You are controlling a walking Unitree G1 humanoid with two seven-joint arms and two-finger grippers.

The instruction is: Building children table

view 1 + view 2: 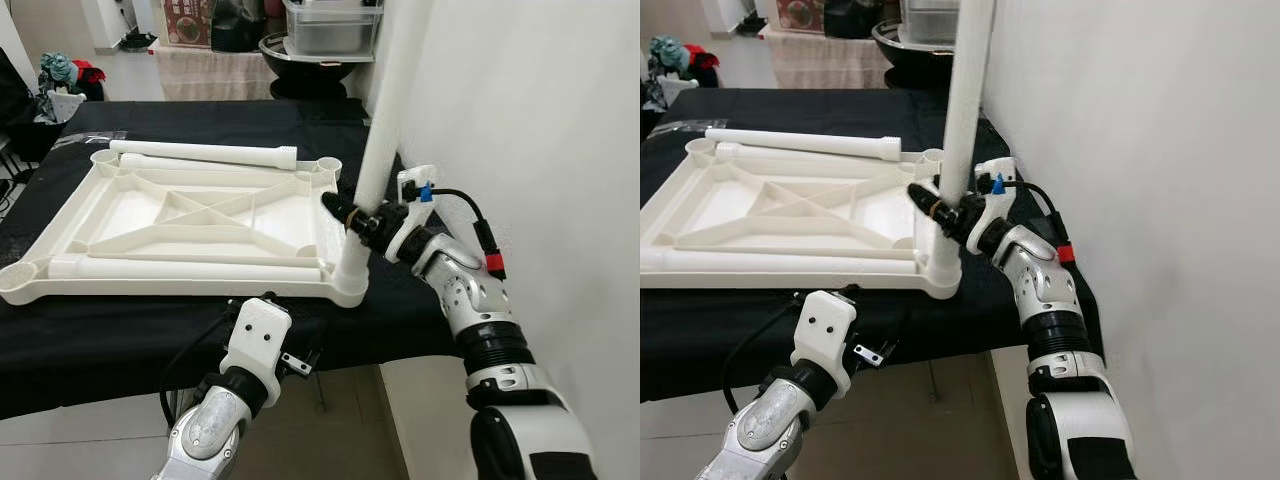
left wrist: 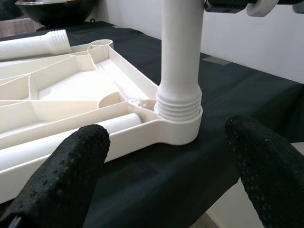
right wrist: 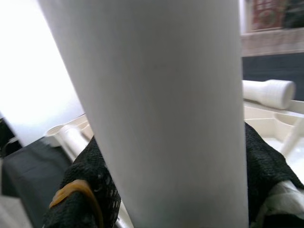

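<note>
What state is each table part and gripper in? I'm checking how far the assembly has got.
Tabletop: upside down on the black cloth, ribs facing up.
Upright leg: standing in the near right corner socket, its threads showing above the socket rim.
Far leg: lying loose.
Near leg: lying loose.
Right gripper: shut on the upright leg.
Left gripper: open, empty, before the corner.

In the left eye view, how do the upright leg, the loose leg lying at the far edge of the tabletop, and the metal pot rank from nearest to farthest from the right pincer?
1. Upright leg: gripped in the right pincer, at the tabletop's near right corner.
2. Loose leg: lying along the far edge, to the left.
3. Metal pot: beyond the black table.
</note>
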